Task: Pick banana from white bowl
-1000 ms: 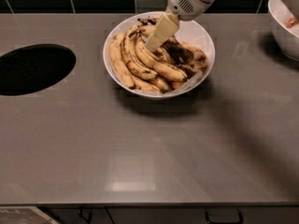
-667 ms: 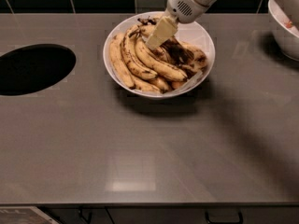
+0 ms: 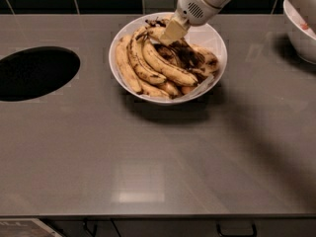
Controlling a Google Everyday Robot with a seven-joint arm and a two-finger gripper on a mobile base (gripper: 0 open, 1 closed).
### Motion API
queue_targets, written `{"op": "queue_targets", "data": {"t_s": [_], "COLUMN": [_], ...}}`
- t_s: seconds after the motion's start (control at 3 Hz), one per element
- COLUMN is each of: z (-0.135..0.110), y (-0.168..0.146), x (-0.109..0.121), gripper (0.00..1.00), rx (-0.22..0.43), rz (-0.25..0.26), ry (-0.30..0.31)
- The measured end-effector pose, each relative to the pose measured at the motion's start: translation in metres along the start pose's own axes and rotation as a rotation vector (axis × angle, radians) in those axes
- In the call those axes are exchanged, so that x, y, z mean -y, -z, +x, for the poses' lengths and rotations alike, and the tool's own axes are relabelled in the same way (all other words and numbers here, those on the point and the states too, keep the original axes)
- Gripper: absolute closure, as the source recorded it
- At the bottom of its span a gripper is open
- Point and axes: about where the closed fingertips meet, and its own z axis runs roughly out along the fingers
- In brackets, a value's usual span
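The white bowl [image 3: 218, 39] stands at the back middle of the grey counter, lined with crumpled white paper and filled with several bananas. The banana [image 3: 191, 58], the darkest one with a long black-brown patch, lies right of centre in the pile. Yellower speckled bananas [image 3: 158, 63] lie to its left. My gripper [image 3: 172, 33] reaches down from the upper right on a white arm and sits over the back of the pile, at the stem ends, just up and left of the dark banana. Whether it touches a banana is hidden.
A second white bowl [image 3: 299, 32] with reddish bits stands at the right edge. A round black hole [image 3: 37, 73] is cut in the counter at the left. A dark tiled wall runs along the back. Drawer handles [image 3: 236, 228] show below the front edge.
My gripper has come down slightly and drawn its fingers together at the back of the pile, so more of the dark banana shows. The bananas and bowl have not moved.
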Motion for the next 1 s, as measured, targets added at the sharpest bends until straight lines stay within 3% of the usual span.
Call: {"op": "queue_targets", "data": {"t_s": [0.33,0.67,1.0], "z": [0.0006,0.0008,0.0015], "y": [-0.0029,-0.004,-0.0068], "x": [-0.001,-0.0012,-0.0016], "gripper": [0.8,0.61,0.55], "rx": [-0.004,-0.004,-0.003], "rz": [-0.001,-0.002,-0.007], "ry": [-0.001,-0.001,-0.002]}}
